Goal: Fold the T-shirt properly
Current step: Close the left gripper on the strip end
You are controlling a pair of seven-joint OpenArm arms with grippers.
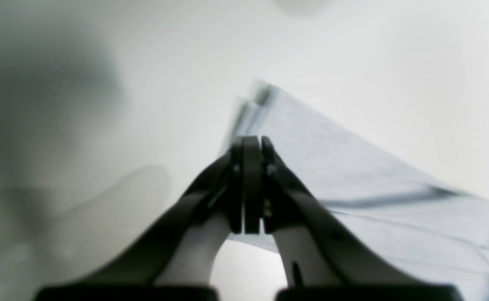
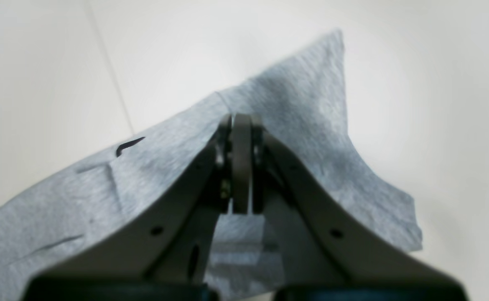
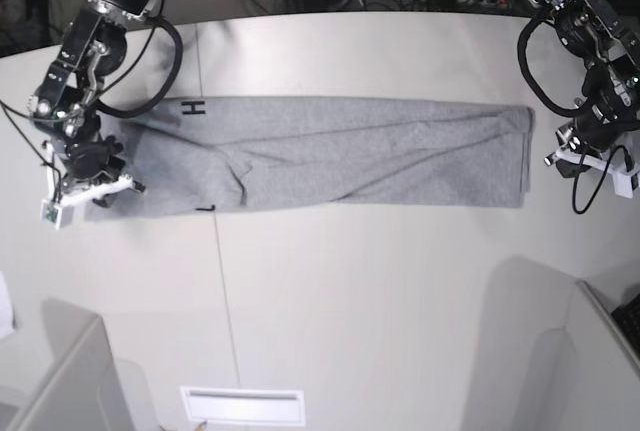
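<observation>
The heather-grey T-shirt (image 3: 350, 151) lies folded into a long strip across the white table, with black letter marks (image 3: 193, 107) at its left end. My right gripper (image 3: 92, 173) hovers well above that left end. In the right wrist view the right gripper (image 2: 241, 119) is shut, with the grey T-shirt (image 2: 303, 104) lying below its tips and spread on both sides. My left gripper (image 3: 570, 151) stands just off the shirt's right end. In the left wrist view the left gripper (image 1: 251, 140) is shut with nothing seen between the fingers, and the layered T-shirt (image 1: 353, 175) lies beyond and to the right.
A thin seam (image 3: 215, 251) runs down the table. A white slotted plate (image 3: 242, 406) sits at the front edge. Grey panels rise at the front left (image 3: 60, 381) and front right (image 3: 560, 351). Cables hang behind the table's far edge.
</observation>
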